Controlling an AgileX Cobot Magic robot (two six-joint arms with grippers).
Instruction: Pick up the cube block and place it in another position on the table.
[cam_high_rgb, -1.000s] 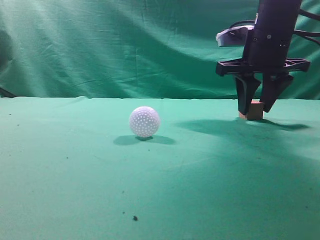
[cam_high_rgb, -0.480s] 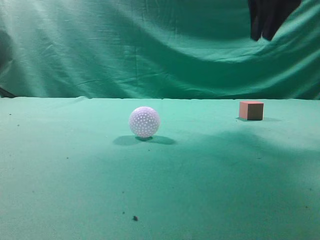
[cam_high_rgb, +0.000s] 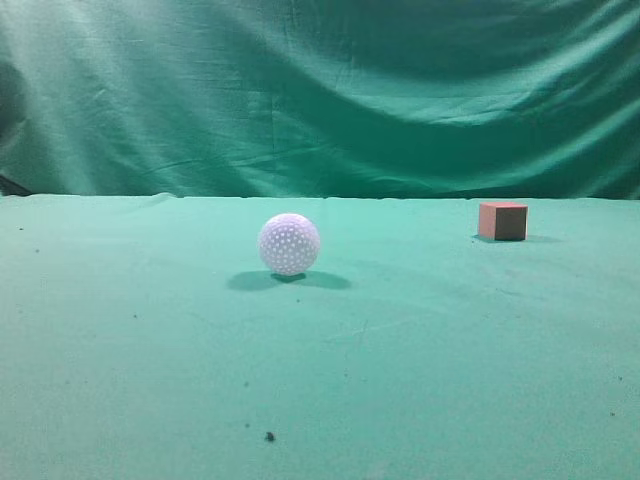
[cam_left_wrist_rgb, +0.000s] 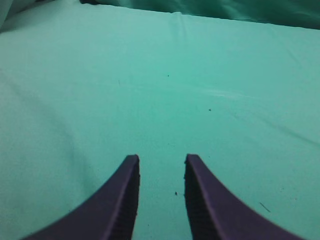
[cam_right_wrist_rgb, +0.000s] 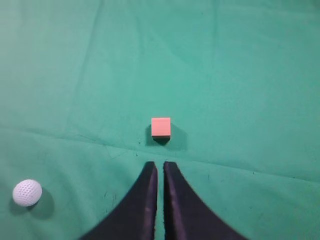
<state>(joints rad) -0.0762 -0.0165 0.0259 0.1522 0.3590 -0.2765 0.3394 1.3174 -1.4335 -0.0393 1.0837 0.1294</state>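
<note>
Resting on the table (cam_high_rgb: 320, 380) at the right of the exterior view, a little above the middle: the cube block (cam_high_rgb: 502, 220), flat on one face, touched by nothing. Seen again near the centre of the right wrist view (cam_right_wrist_rgb: 161, 127), with a small dark shadow at its lower edge, so sitting fully on the cloth. Probably set there on purpose, well apart from the white dimpled ball (cam_high_rgb: 289, 243), to leave free room around it on every side.

Hanging above the cube and looking down: the right hand (cam_right_wrist_rgb: 160, 175), at the bottom centre of its view, fingers pressed almost together with only a thin slit between them, pinching nothing. Judged as raised clear of the cube (no arm visible in the exterior view).

At the bottom centre of the left wrist view: the left hand (cam_left_wrist_rgb: 161, 172), fingers spread with green cloth showing between, empty, probably kept idle over a bare part of the table.
</note>
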